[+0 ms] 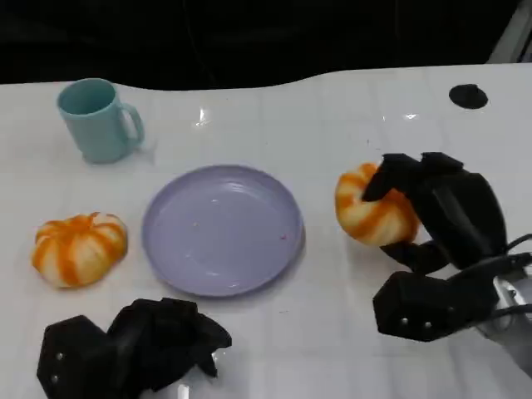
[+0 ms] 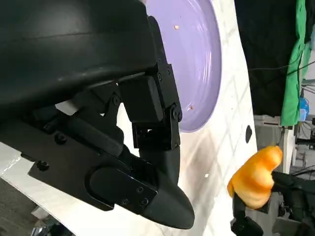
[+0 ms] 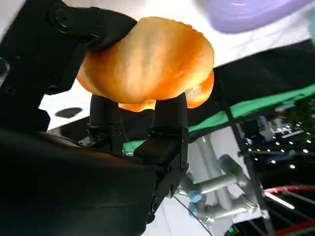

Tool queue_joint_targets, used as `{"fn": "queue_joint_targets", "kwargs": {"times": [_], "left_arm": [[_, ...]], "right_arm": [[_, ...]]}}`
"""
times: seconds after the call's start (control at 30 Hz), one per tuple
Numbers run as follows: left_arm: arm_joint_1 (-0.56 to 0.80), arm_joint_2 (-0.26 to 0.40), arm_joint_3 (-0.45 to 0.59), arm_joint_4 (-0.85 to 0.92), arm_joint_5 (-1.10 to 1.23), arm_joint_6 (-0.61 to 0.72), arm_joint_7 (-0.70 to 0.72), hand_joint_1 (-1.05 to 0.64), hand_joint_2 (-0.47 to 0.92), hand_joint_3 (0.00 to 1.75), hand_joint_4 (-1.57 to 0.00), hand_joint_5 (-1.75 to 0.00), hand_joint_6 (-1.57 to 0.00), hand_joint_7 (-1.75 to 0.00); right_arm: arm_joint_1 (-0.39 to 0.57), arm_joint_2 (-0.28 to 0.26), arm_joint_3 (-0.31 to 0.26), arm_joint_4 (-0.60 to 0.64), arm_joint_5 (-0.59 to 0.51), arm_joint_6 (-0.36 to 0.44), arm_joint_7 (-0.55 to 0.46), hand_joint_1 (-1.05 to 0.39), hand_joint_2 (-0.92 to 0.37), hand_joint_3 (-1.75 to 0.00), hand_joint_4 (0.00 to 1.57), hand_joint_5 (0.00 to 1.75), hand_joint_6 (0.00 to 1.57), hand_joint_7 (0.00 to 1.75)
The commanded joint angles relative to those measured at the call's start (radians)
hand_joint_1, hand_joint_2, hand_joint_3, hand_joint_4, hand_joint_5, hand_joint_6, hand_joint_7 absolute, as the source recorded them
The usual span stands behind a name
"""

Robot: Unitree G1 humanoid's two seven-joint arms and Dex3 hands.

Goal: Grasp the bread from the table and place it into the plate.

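My right hand (image 1: 440,216) grips an orange-and-white striped bread roll (image 1: 370,212) to the right of the lilac plate (image 1: 222,229), fingers wrapped over its top and under it. The right wrist view shows the same roll (image 3: 147,64) pinched between my black fingers (image 3: 170,118), with the plate's rim (image 3: 246,12) beyond. In the left wrist view the held roll (image 2: 256,177) shows past the plate (image 2: 197,59). A second striped roll (image 1: 79,248) lies on the table left of the plate. My left hand (image 1: 137,345) hovers near the front edge, fingers curled in, holding nothing.
A teal mug (image 1: 98,119) stands at the back left. A small black disc (image 1: 468,96) lies at the back right. The white table (image 1: 332,125) ends at a dark background behind.
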Motion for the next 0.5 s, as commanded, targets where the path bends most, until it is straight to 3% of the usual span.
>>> {"fn": "queue_joint_targets", "kwargs": {"times": [0.03,0.2,0.5], "left_arm": [[0.012,0.013,0.003,0.001,0.005,0.003,0.003,-1.05,0.83,0.0,-0.91,-1.49,-1.44,-0.49],[0.02,0.013,0.0,-0.012,0.008,0.01,0.007,-1.05,0.83,0.0,-0.91,-1.48,-1.45,-0.49],[0.023,0.013,-0.004,-0.009,0.011,-0.002,0.005,-1.05,0.83,0.0,-0.92,-1.48,-1.45,-0.49]], "right_arm": [[-0.013,0.036,0.015,-0.012,0.004,-0.05,0.001,0.01,-0.15,-1.54,1.02,1.75,0.86,1.63],[-0.044,0.09,0.044,0.008,-0.013,-0.062,0.001,-0.04,-0.13,-1.57,1.03,1.75,0.84,1.66],[-0.125,0.204,0.085,0.124,-0.025,-0.064,-0.002,-0.06,-0.21,-1.43,0.98,1.75,0.83,1.63]]}}
